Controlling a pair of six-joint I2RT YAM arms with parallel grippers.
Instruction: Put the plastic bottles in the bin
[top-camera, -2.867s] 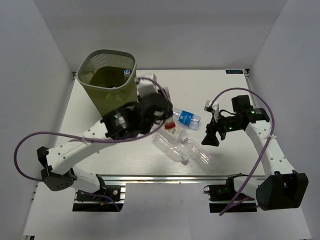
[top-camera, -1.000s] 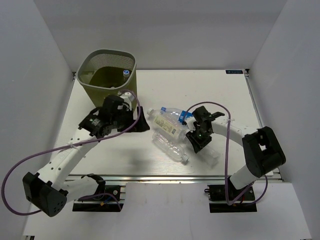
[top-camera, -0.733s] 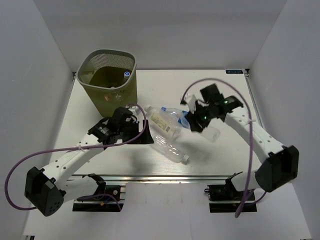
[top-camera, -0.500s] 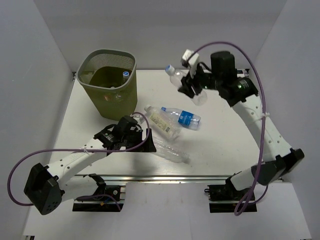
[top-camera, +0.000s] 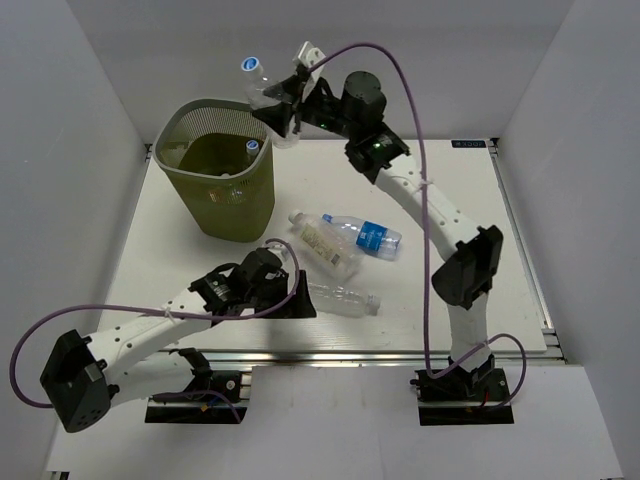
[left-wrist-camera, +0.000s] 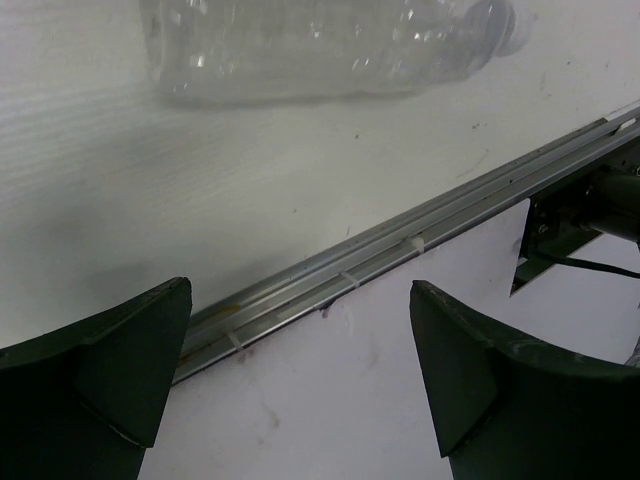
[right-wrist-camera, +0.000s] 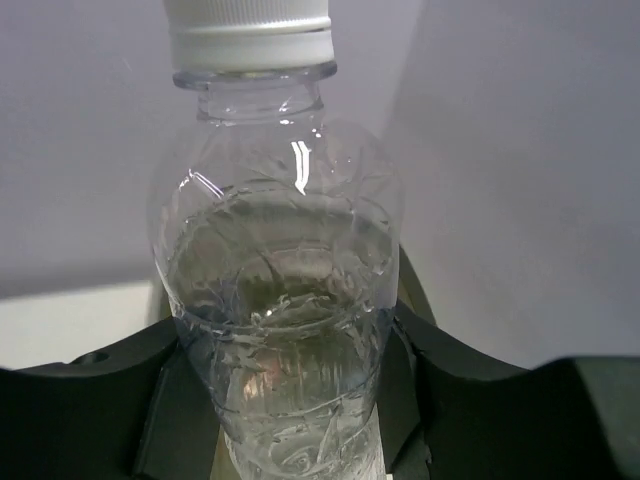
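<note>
My right gripper (top-camera: 281, 103) is shut on a clear plastic bottle (top-camera: 262, 86) with a pale cap, held above the right rim of the olive-green mesh bin (top-camera: 203, 178). The right wrist view shows this bottle (right-wrist-camera: 280, 280) upright between the dark fingers (right-wrist-camera: 90, 385). A capped bottle (top-camera: 252, 147) shows inside the bin. On the table lie a cream-labelled bottle (top-camera: 322, 241), a blue-labelled bottle (top-camera: 368, 236) and a plain bottle (top-camera: 342, 298). My left gripper (top-camera: 298, 299) stands open, low beside the plain bottle's left end. That bottle (left-wrist-camera: 320, 50) lies beyond the left fingers (left-wrist-camera: 110, 370), untouched.
The table's metal front rail (left-wrist-camera: 400, 240) runs just past the left fingers. White walls close in the table on three sides. The right arm (top-camera: 430, 205) stretches across the table's back half toward the bin.
My right arm lifted a plain bottle off the table and swung it up and left to above the bin. The left arm came down toward the front edge beside the plain bottle, jaws opening wider.
</note>
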